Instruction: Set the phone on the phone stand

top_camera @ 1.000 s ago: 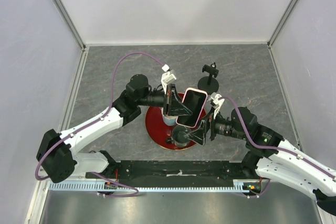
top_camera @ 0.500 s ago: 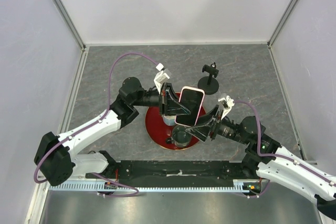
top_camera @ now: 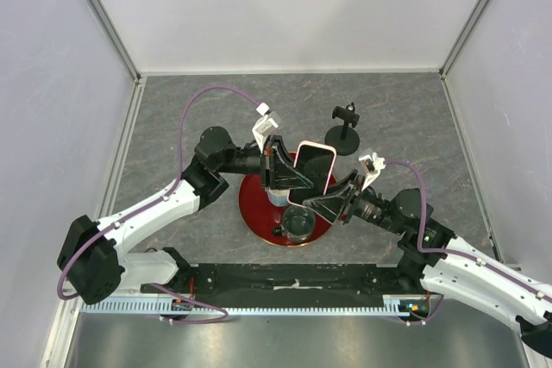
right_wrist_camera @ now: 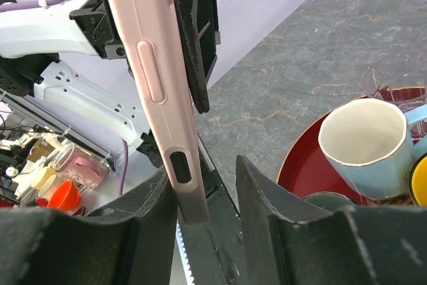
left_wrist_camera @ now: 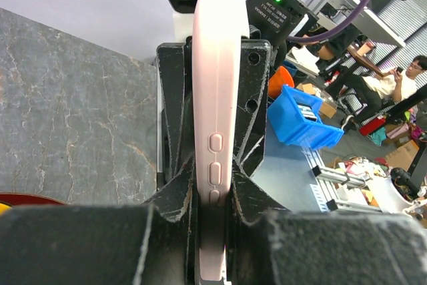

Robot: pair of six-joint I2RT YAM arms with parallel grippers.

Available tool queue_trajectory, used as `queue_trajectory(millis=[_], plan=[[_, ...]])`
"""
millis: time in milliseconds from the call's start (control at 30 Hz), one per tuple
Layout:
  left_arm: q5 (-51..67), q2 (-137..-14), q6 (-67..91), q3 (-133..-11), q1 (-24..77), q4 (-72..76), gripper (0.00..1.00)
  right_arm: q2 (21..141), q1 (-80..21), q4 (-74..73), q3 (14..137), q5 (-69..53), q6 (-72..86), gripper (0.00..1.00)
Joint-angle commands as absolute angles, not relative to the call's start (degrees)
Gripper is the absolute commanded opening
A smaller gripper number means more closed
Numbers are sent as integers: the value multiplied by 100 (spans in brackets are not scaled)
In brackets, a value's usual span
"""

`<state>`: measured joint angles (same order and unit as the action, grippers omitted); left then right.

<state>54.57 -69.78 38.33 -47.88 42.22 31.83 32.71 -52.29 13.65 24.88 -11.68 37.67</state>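
while, above the red tray (top_camera: 256,215), the left gripper (top_camera: 291,177) is clamped tight on the phone (top_camera: 316,170), the right gripper (top_camera: 335,198) waits with jaws apart about the phone's lower end, gripping nothing. it looks like a handover: the right must close, the left must let go, and then the phone goes to the phone stand (top_camera: 344,131) behind.

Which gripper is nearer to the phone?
Left. The left gripper is clamped on the phone, fingers pressed against both faces. The right gripper only straddles its lower end, with a gap beside one finger.
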Motion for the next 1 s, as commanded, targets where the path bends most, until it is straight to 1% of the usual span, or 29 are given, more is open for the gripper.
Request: queue_trajectory(millis=[0, 33, 67, 133, 167, 200, 233, 267, 300, 333, 367, 433, 467, 533, 633, 767, 900, 933, 967], plan=[[5634, -6952, 4104, -4843, 4210, 3814, 2, 3427, -5238, 1871, 2531, -1186, 3823, 45], [5634, -6952, 4113, -4843, 4210, 3823, 2, 3471, -5247, 1924, 2531, -1178, 3841, 43], [5651, -6961, 4139, -4843, 4201, 3849, 2, 3489, -5247, 1960, 2523, -1195, 3841, 34], [5678, -6996, 4157, -4860, 4210, 3867, 2, 3524, -5247, 1952, 2557, -1204, 3824, 20], [5678, -7005, 4183, -4869, 4210, 3876, 2, 3524, -5247, 1882, 2584, -1195, 3797, 4], [5739, -7014, 4201, -4895, 4201, 3867, 2, 3524, -5247, 1689, 2636, -1143, 3684, 0], [5774, -7031, 4219, -4913, 4210, 3867, 3, 3507, -5247, 1540, 2663, -1125, 3604, 0], [5809, -7049, 4219, -4930, 4201, 3841, 9, 3481, -5247, 1381, 2698, -1099, 3490, 0], [5853, -7049, 4219, -4992, 4210, 3728, 18, 3446, -5247, 1049, 2742, -1046, 3402, 0], [5880, -7092, 4210, -5018, 4210, 3674, 35, 3350, -5247, 889, 2768, -1020, 3201, 0], [5915, -7084, 4184, -5045, 4210, 3639, 42, 3279, -5247, 714, 2795, -985, 3112, 0], [5968, -7101, 4166, -5089, 4192, 3551, 59, 3025, -5247, 213, 2865, -932, 2910, 0], [5976, -7084, 4157, -5098, 4184, 3533, 62, 2928, -5238, 46, 2891, -923, 2735, 0], [6020, -7084, 4149, -5141, 4140, 3472, 64, 2656, -5238, -447, 2971, -949, 2558, 0], [6161, -7119, 4035, -5247, 4104, 3245, 64, 2470, -5238, -896, 3093, -1072, 2294, 0], [6441, -7365, 3806, -5623, 4096, 2612, 63, 2697, -5247, -1335, 3330, -1537, 2048, 0], [6741, -7611, 3797, -5783, 4096, 2409, 57, 2997, -5238, -1661, 3577, -1757, 1846, 0], [6741, -7620, 3684, -5809, 4096, 2321, 52, 3041, -5247, -1644, 3586, -1767, 1854, 0], [6750, -7629, 3604, -5862, 4096, 2129, 50, 3076, -5238, -1626, 3595, -1767, 1846, 0]])
